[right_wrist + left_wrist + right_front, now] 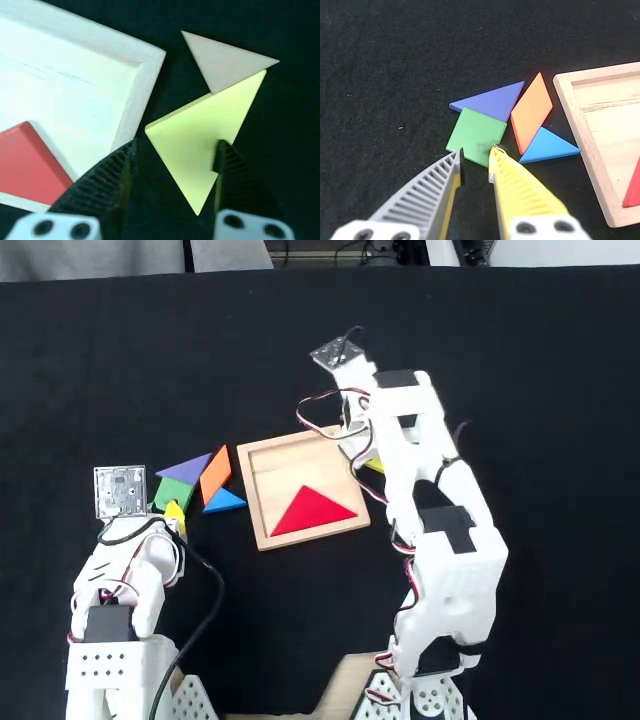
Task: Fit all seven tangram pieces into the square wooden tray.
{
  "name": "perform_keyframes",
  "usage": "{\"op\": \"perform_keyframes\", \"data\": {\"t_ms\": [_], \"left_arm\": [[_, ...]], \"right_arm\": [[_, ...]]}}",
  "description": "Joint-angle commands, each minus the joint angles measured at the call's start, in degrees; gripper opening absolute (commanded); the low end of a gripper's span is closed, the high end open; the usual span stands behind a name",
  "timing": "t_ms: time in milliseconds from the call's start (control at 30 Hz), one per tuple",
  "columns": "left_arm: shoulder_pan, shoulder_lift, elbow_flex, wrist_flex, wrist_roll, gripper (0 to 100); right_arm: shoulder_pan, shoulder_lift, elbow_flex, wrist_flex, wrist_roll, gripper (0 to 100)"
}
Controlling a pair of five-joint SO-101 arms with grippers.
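The yellow triangle, right of the tray at frame centre, is straddled by the right gripper, jaws apart. It is judged thin, stiff, light, best pinched by its edges. The left gripper, jaws slightly apart, is placed at the green square

I see the tray mid-table, a big triangle lying in its near right part. Left of it sits a square, a long triangle behind it, and a parallelogram and small triangle toward the tray. Just right of the tray, a broad triangle touches a lesser triangle.
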Motion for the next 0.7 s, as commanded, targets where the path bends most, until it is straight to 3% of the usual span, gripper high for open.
{"op": "perform_keyframes", "data": {"t_ms": [0, 667], "left_arm": [[0.75, -0.70, -0.13, -1.05, -0.62, 11], [0.75, -0.70, -0.13, -1.05, -0.62, 11]], "right_arm": [[-0.88, -0.22, -1.98, 0.35, 0.00, 34.7], [-3.60, 4.35, -1.54, -1.05, 2.02, 37.1]]}}
